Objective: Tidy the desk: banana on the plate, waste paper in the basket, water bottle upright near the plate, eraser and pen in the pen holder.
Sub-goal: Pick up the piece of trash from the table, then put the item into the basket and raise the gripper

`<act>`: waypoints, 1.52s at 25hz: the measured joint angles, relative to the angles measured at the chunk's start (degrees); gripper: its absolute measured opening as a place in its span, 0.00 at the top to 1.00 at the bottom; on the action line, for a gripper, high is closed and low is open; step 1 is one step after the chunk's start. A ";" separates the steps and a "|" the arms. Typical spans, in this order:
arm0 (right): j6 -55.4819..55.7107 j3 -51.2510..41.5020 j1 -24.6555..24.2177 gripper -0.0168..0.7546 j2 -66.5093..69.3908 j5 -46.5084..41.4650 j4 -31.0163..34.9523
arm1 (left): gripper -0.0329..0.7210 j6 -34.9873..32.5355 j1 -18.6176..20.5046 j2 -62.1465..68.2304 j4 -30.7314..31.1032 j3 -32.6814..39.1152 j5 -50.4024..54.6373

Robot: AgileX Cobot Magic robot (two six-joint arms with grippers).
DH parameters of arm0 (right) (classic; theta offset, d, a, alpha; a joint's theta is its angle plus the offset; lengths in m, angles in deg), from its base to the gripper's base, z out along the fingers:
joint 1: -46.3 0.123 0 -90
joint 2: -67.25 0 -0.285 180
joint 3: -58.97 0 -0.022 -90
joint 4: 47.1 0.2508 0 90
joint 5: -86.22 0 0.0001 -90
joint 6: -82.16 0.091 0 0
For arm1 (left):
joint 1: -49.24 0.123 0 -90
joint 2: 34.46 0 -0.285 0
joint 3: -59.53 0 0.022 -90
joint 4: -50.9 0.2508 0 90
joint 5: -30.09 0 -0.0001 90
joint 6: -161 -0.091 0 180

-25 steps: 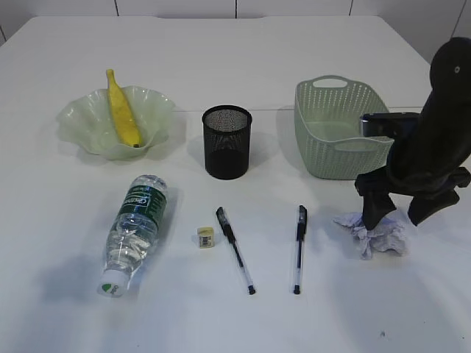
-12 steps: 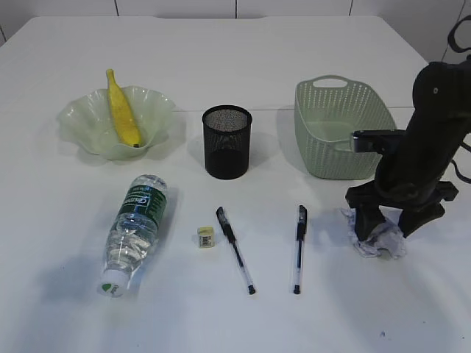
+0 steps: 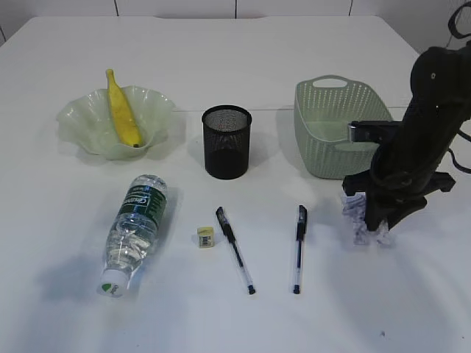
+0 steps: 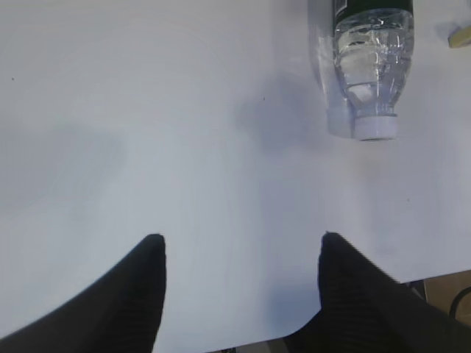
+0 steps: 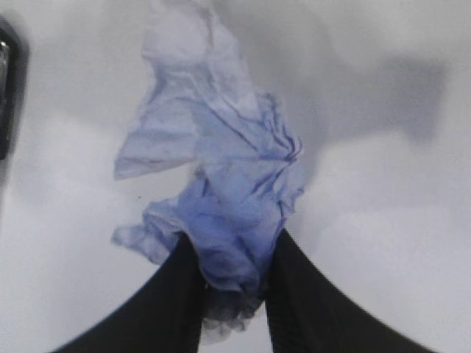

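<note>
My right gripper [image 3: 378, 222] is shut on the crumpled white waste paper [image 3: 356, 211], just in front of the green basket [image 3: 310, 99]. In the right wrist view both fingers squeeze the paper's [image 5: 221, 184] lower end at my gripper [image 5: 233, 239]. The banana [image 3: 122, 112] lies in the pale green plate [image 3: 79, 123]. The water bottle [image 3: 137, 226] lies on its side on the desk [image 3: 221, 59]. The eraser [image 3: 205, 236] and two pens [image 3: 235, 248] [image 3: 299, 246] lie in front of the black pen holder [image 3: 227, 143]. My left gripper [image 4: 242, 237] is open over bare desk, below and left of the bottle [image 4: 372, 59].
The desk's near edge shows at the bottom of the left wrist view. The eraser [image 4: 460, 37] peeks in at that view's right edge. The basket holds nothing that I can see.
My right gripper came down over the waste paper and shut on it, bunching it between the fingers. Nothing else moved.
</note>
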 joint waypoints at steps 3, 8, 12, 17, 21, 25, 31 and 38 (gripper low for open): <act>0.00 0.92 0.00 0.75 -0.15 -2.16 0.18 | 0.35 0.00 0.00 0.00 0.00 0.00 -0.75; 0.00 1.47 0.00 0.75 -3.80 -5.01 0.32 | 0.35 0.00 0.00 0.00 0.00 0.00 -1.12; 0.00 1.69 0.00 0.75 -7.59 -5.25 0.41 | 0.35 0.00 0.00 0.00 -0.53 0.00 -1.21; 0.00 5.86 0.00 0.76 -9.26 -4.80 0.89 | 0.35 0.00 0.00 0.00 -1.02 0.09 -1.35; 0.97 12.06 0.00 0.76 -9.26 -2.84 1.09 | 0.35 0.00 0.00 0.00 -1.09 0.09 -1.95; 4.95 16.46 0.00 0.76 -9.26 3.12 1.09 | 0.35 0.00 0.00 0.00 -1.14 0.09 -2.76; 8.08 23.29 0.00 0.76 -3.41 7.31 1.09 | 0.35 0.00 0.00 0.00 -1.14 0.09 -2.97; 10.27 31.64 0.00 0.76 6.75 7.83 -1.91 | 0.35 0.00 0.00 0.00 -1.14 0.09 -3.46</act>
